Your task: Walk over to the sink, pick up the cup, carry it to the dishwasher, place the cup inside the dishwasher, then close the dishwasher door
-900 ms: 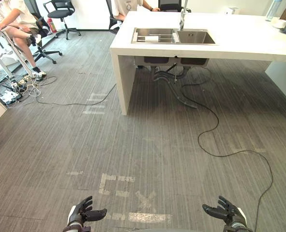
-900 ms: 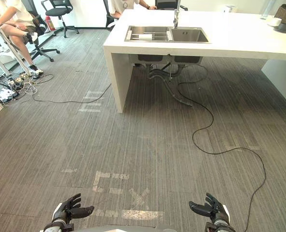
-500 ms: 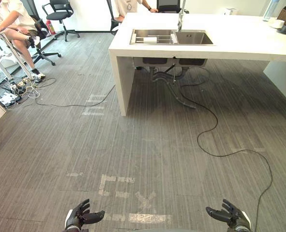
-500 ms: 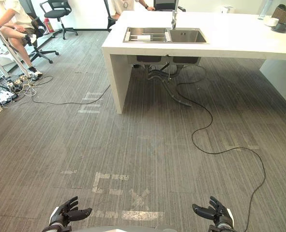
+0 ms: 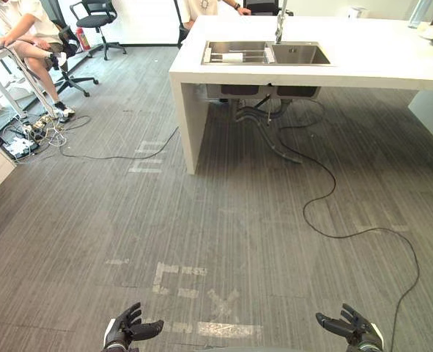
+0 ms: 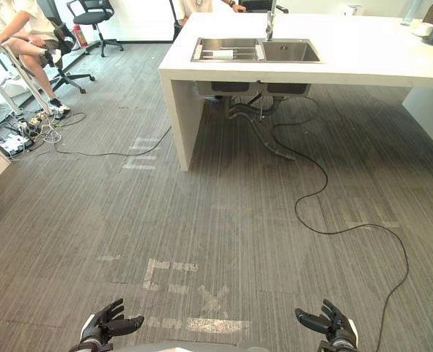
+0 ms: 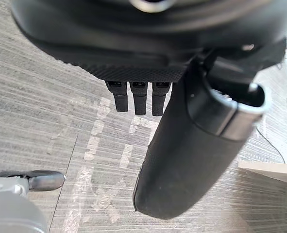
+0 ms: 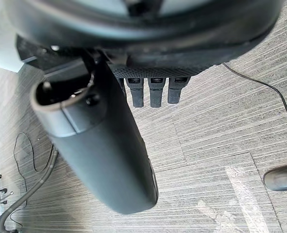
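Two open robot hands hover far from the sink.

I read this as an office with a kitchen mock-up built into it. A white slab worktop carries a stainless-steel double sink near its left end, with grey drain hoses bare beneath. Around it lie grey ribbed carpet, black swivel office chairs, a seated person, tangled power strips and cables, and pale tape marks.
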